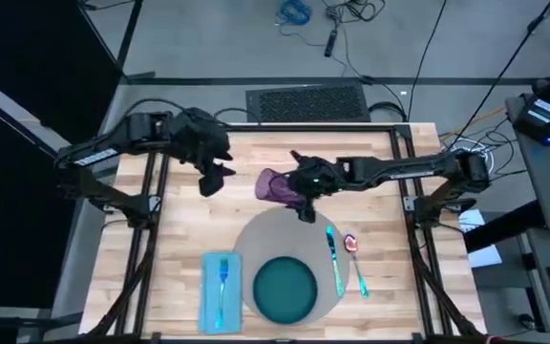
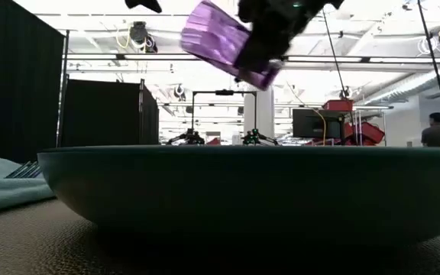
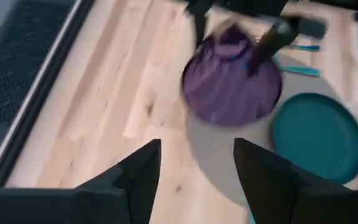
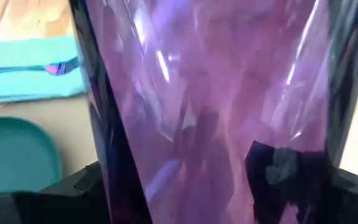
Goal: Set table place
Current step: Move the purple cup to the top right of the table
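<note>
A translucent purple cup (image 1: pixel 275 186) hangs tilted above the table's far middle, just beyond the round grey placemat (image 1: pixel 256 239), with my right gripper (image 1: pixel 304 188) shut on it. On the mat sits a dark teal plate (image 1: pixel 285 290). A knife (image 1: pixel 334 258) lies on the mat's right part, and a spoon on the bare wood just right of the mat. A fork rests on the light blue napkin (image 1: pixel 221 287) left of the mat. My left gripper (image 1: pixel 213 179) hovers open over the far left of the table, with nothing between its fingers (image 3: pixel 138 177). My right gripper pinches the cup's wall (image 4: pixel 142 143) between its two fingers (image 4: pixel 95 112), one on each opposite side. The fingers reach in from the table's right and lie along the cup, whose narrower end is back toward the wrist. The cup (image 2: pixel 224 42) is lifted clear and tilted, wide end up and to the left.
The table (image 1: pixel 179 220) shows bare wood left of the mat and along its far edge. A black frame with posts (image 1: pixel 151 205) runs down both sides. The plate's rim (image 2: pixel 235 164) fills the low view's foreground.
</note>
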You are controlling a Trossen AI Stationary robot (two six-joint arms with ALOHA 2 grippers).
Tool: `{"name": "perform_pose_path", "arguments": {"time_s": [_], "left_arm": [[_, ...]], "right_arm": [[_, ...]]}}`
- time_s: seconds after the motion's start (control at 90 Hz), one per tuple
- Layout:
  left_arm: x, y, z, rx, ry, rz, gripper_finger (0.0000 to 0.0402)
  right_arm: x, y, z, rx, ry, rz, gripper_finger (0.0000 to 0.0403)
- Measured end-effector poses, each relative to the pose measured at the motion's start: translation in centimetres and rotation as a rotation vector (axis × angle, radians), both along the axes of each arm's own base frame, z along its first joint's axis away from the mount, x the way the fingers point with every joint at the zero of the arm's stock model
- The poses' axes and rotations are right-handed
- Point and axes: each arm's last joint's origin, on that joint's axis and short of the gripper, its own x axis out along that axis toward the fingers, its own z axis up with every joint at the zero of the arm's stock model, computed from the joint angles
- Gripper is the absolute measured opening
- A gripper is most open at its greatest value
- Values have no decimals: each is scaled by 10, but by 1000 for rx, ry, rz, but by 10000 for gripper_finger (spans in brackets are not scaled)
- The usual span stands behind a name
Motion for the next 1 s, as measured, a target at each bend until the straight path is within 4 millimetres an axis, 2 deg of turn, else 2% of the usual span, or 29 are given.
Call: {"name": "perform_pose_path", "arguments": {"time_s": [0.133, 0.289, 0.411, 0.533, 0.611, 0.711, 0.833, 0.922, 1.0], "left_arm": [[-10, -2, 3, 6, -26, 1, 187], [-11, -2, 5, 10, -55, 9, 187], [-9, -2, 8, 21, -85, 4, 187], [-5, -1, 8, 25, -104, 4, 187], [-4, -1, 9, 25, -115, 6, 187], [-3, -1, 10, 25, -128, 9, 187], [0, -2, 11, 27, -148, 4, 187], [2, -3, 11, 28, -157, -6, 187], [3, -5, 11, 27, -155, -13, 187]], "right_arm": [[-42, 2, -5, 46, -134, -48, 307], [-92, 5, -40, 162, -373, -125, 307], [-115, 15, -65, 208, -643, -106, 307], [-132, 21, -90, 171, -778, -134, 307], [-133, 24, -95, 136, -825, -127, 307], [-128, 23, -112, 121, -726, -156, 307], [-112, 22, -122, 159, -688, -190, 307], [-102, 22, -136, 152, -631, -209, 307], [-93, 19, -141, 155, -663, -223, 307]]}}
